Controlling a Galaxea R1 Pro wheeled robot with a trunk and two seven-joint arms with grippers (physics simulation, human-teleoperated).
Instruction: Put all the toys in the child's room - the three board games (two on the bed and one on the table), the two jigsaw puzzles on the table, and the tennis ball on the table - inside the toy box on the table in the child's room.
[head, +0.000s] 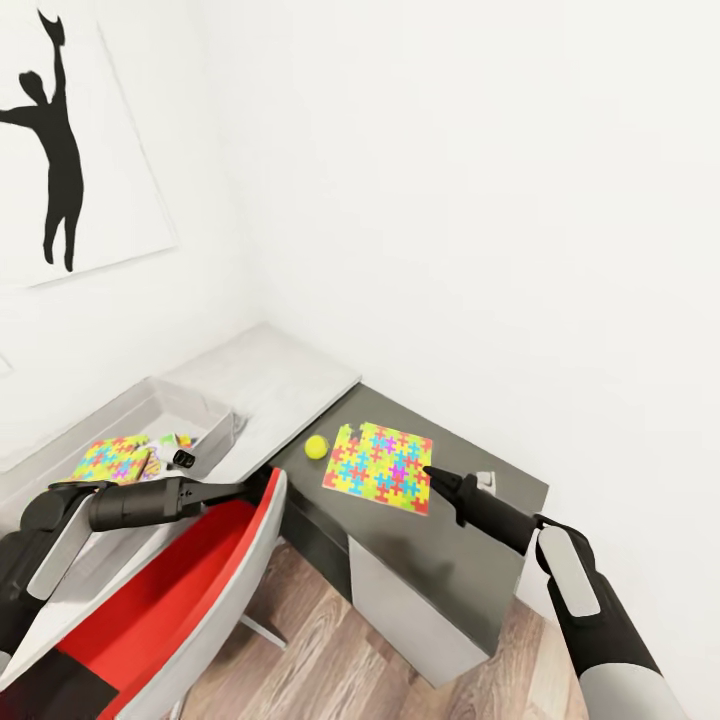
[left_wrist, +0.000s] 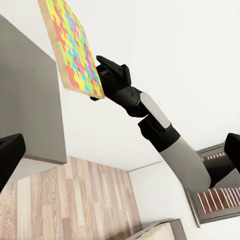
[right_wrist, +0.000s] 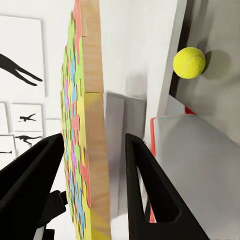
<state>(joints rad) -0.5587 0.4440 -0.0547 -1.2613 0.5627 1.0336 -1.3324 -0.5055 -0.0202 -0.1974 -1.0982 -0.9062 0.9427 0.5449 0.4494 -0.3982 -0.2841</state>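
Jigsaw puzzle (right_wrist: 82, 125) between right pincer (right_wrist: 92, 180) fingers

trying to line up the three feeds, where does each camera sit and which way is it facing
Head: up on the robot, looking down at the corner, toy box, jigsaw puzzle; both arms show.
Left wrist: on the left arm, facing the right hand at the puzzle's edge.
Right wrist: behind the right hand's fingers, which straddle the puzzle; tennis ball beyond.
All three share the puzzle.

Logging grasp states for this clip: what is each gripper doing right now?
Left gripper: open, holding nothing.
Right gripper: fingers astride the jigsaw puzzle edge; closed on it, holding it up in the air.
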